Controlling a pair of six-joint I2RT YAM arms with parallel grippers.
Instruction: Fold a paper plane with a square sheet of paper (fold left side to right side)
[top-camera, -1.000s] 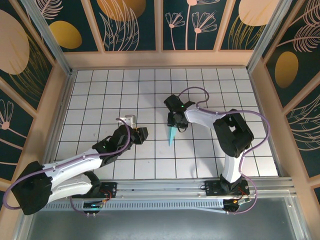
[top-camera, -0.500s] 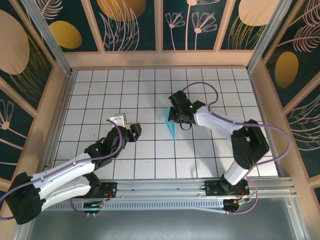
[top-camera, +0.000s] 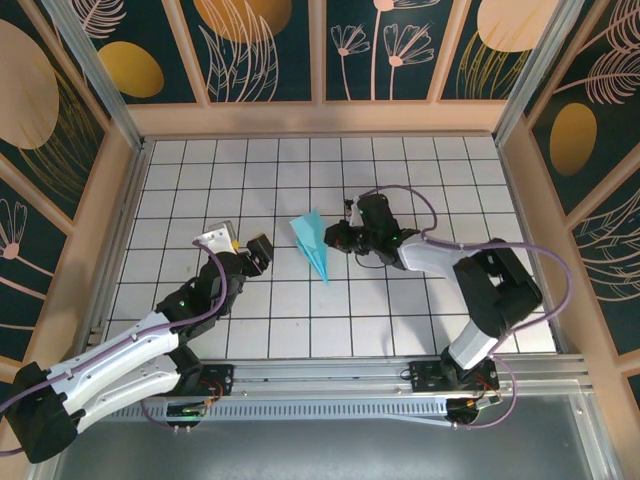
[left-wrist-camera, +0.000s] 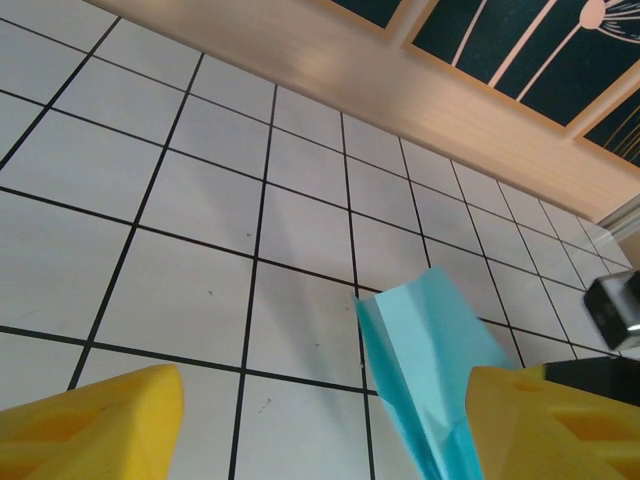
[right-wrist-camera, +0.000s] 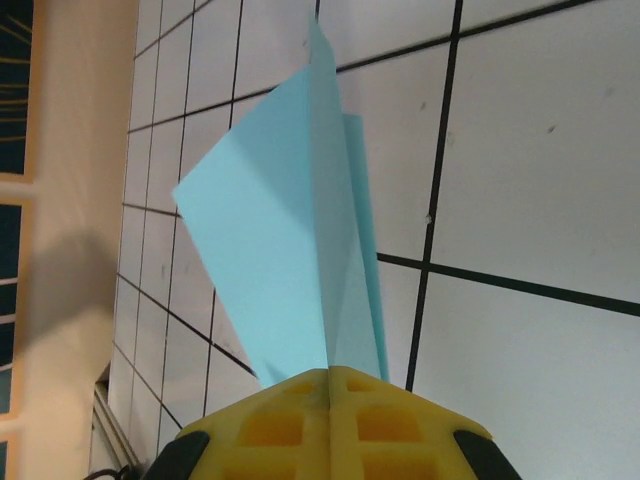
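Note:
The square sheet of paper stands folded into a slim teal-blue paper plane (top-camera: 312, 243), its point toward the near side and its wide tail toward the back. My right gripper (top-camera: 336, 240) is shut on the plane's right edge. In the right wrist view the yellow fingers (right-wrist-camera: 290, 430) meet on the crease of the plane (right-wrist-camera: 290, 240), whose wing rises above the tiles. My left gripper (top-camera: 240, 244) is open, about one tile to the left of the plane and apart from it. The left wrist view has the plane (left-wrist-camera: 430, 340) beside the right-hand finger (left-wrist-camera: 560, 420).
The white grid-tiled table (top-camera: 200, 180) is boxed in by wooden walls (top-camera: 320, 118) at the back and on both sides. An aluminium rail (top-camera: 330, 385) runs along the near edge by the arm bases.
My right gripper closed and swung left and up with the plane, which turned so that its wing faces up. My left gripper drew back to the left and opened wider.

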